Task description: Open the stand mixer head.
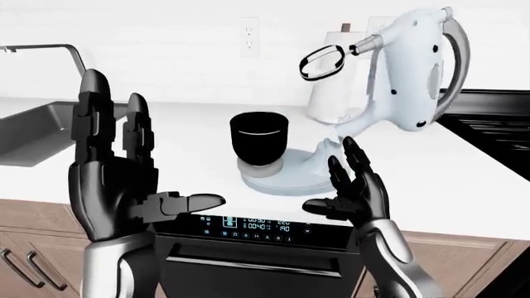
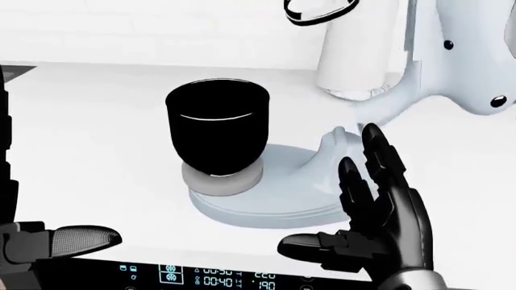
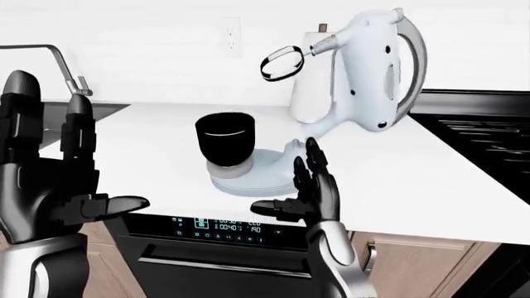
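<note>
The stand mixer head (image 1: 414, 68) is tilted up and back above its base, near the tabletop's (image 1: 464, 186) front edge. My right hand (image 1: 358, 186), nearer, fingers spread and empty, sits below it; my left hand (image 1: 116, 180) is open too.

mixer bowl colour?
Black, with a thin light line near its rim. The bowl shows best in the head view, sitting on the pale mixer base.

Stand mixer (image 1: 410, 68) glossy white; bowl (image 1: 260, 138) glossy black; counter (image 1: 464, 186) smooth matt white.
</note>
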